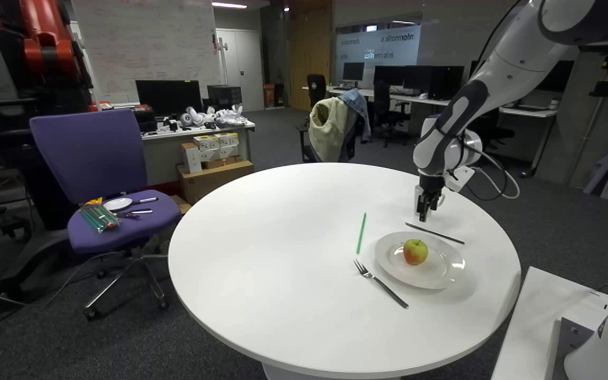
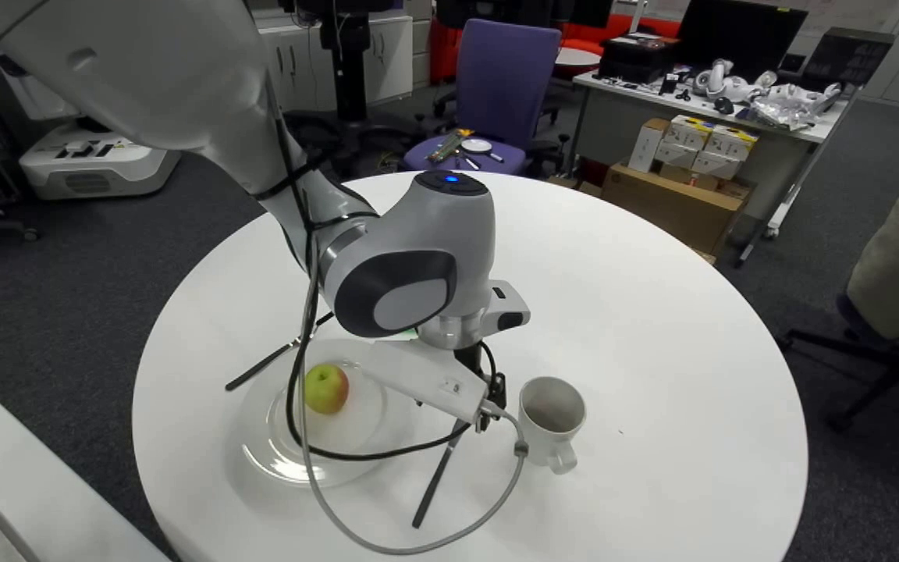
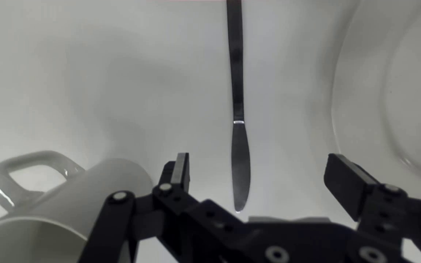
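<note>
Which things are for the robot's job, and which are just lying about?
Probably for the job:
open tool, holding nothing
knife, its blade between the tool's fingers in the wrist view

Probably just lying about:
mug, near the tool
plate
apple, on the plate
fork
green stick

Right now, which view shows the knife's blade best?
Wrist view: the blade is large and unobstructed, tip included. Both exterior views show the knife much smaller, once whole, once with the handle visible but the blade partly hidden.
</note>
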Tool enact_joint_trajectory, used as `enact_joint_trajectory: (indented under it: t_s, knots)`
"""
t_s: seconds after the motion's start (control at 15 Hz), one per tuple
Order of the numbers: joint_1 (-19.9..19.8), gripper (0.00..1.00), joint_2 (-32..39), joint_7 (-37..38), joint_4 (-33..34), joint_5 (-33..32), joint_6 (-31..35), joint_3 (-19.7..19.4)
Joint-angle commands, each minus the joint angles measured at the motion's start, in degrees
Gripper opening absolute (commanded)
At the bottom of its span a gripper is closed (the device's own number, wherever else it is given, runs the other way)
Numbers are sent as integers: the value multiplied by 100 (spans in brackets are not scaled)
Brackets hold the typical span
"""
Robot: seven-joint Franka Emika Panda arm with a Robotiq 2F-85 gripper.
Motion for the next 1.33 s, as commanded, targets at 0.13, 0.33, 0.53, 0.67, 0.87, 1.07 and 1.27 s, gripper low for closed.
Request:
enact_joint_trajectory:
  t_s: [0.13, 0.33, 0.53, 0.67, 0.87, 1.07, 1.27]
  knots:
    - [-86, 100, -570, -427, -598, -221, 105, -382]
    - [-85, 100, -404, -466, -512, -187, 74, -488]
    - [-174, 100, -113, -700, -315, 17, 35, -315]
    - [-227, 100, 131, -881, -146, 155, 12, -145]
    - [-202, 100, 516, -860, 163, 167, -91, -4]
    - [-243, 100, 754, -820, 386, 135, -82, 78]
    - [-358, 100, 781, -840, 505, 169, -29, 95]
